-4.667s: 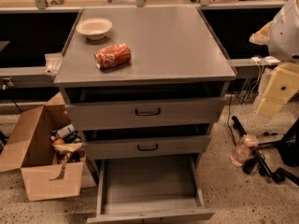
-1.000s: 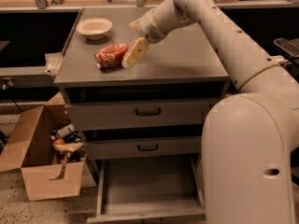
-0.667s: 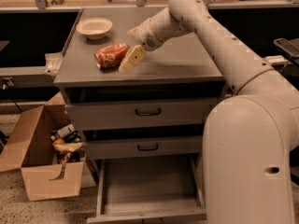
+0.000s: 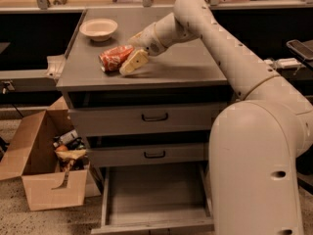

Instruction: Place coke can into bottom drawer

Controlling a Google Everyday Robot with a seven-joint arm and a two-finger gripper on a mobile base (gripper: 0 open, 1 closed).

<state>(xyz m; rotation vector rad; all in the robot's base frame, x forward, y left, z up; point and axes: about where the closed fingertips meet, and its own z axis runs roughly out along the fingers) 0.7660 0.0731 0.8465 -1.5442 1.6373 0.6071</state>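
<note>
The coke can (image 4: 113, 58), red-orange with white lettering, lies on its side on the grey cabinet top (image 4: 186, 65), left of centre. My gripper (image 4: 133, 62) reaches in from the right on the cream arm (image 4: 215, 38) and sits low at the can's right end, touching or nearly touching it. The bottom drawer (image 4: 156, 195) is pulled open under the two upper drawers, and I see nothing inside it.
A cream shallow bowl (image 4: 99, 28) stands behind the can at the back left of the top. An open cardboard box (image 4: 41, 170) with clutter sits on the floor to the left. My own body (image 4: 254, 170) fills the right foreground beside the drawers.
My gripper has dropped lower and closer against the can's right end. The can and bowl have not moved.
</note>
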